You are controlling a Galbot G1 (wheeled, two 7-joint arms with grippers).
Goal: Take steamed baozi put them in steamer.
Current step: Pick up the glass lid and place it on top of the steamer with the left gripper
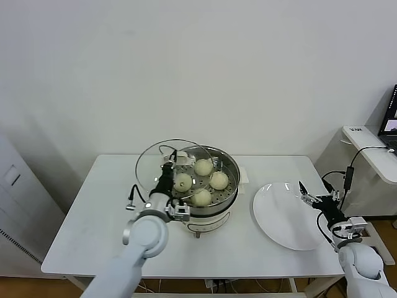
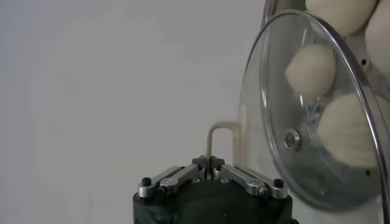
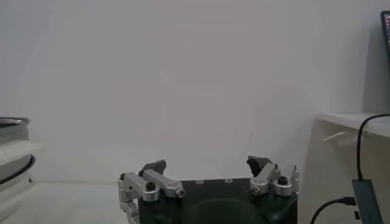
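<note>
Several pale round baozi point(image 1: 203, 166) lie in the shiny steel steamer point(image 1: 232, 162) on its white base at the table's middle. My left gripper point(image 1: 167, 166) is shut on the thin handle point(image 2: 210, 137) of the glass lid point(image 1: 149, 164) and holds the lid tilted on edge over the steamer's left side. In the left wrist view my left gripper point(image 2: 211, 167) pinches the handle, and baozi point(image 2: 311, 68) show through the lid point(image 2: 274, 91). My right gripper point(image 1: 304, 191) is open and empty at the right edge of the white plate point(image 1: 279, 217); it also shows in the right wrist view point(image 3: 207, 164).
A white side stand point(image 1: 372, 149) with a laptop and black cables is at the far right, close to my right arm. The steamer's side shows in the right wrist view point(image 3: 12, 146). Bare tabletop point(image 1: 93, 211) lies left of the steamer.
</note>
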